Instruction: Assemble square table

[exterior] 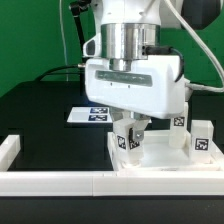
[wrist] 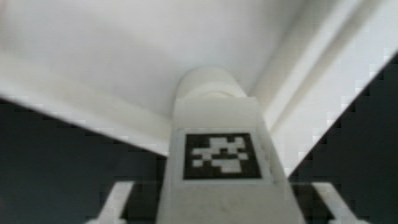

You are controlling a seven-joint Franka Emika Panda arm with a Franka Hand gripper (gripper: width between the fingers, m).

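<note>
Exterior view, step in hand: The hand (exterior: 132,133) stands low in the centre of the frame, clenched on a leg (exterior: 127,137). By judgement, this is the pick-and-fit of one leg to the square table.
Exterior view, task's thing: The tabletop (exterior: 165,158) lies flat at the lower right of the frame, just behind the border rail (exterior: 60,180) that runs along the bottom edge. The held leg is upright over the slab's nearer left part; whether its foot touches the slab cannot be told.
Exterior view, other parts: A second leg (exterior: 203,141) stands upright at the right edge of the frame. A further tagged piece (exterior: 180,121) shows beside the hand; its kind cannot be told. The marker board (exterior: 88,114) lies flat on the black counter (exterior: 40,110), left of centre.
Exterior view, materials: Slab, legs and rail are white, matte, hard-looking plastic. The legs are short blocks with black-and-white square tags.
Wrist view, grip: The fingers (wrist: 121,205) flank the leg (wrist: 221,140) at the bottom of the frame. The leg runs away from the camera to a rounded end.
Wrist view, surface: Beyond the leg lies a white face with a raised rim (wrist: 329,85), crossing the upper right of the frame.
Next move, judgement: The hand opens and lets go of the leg. No seat is visible in this view.
</note>
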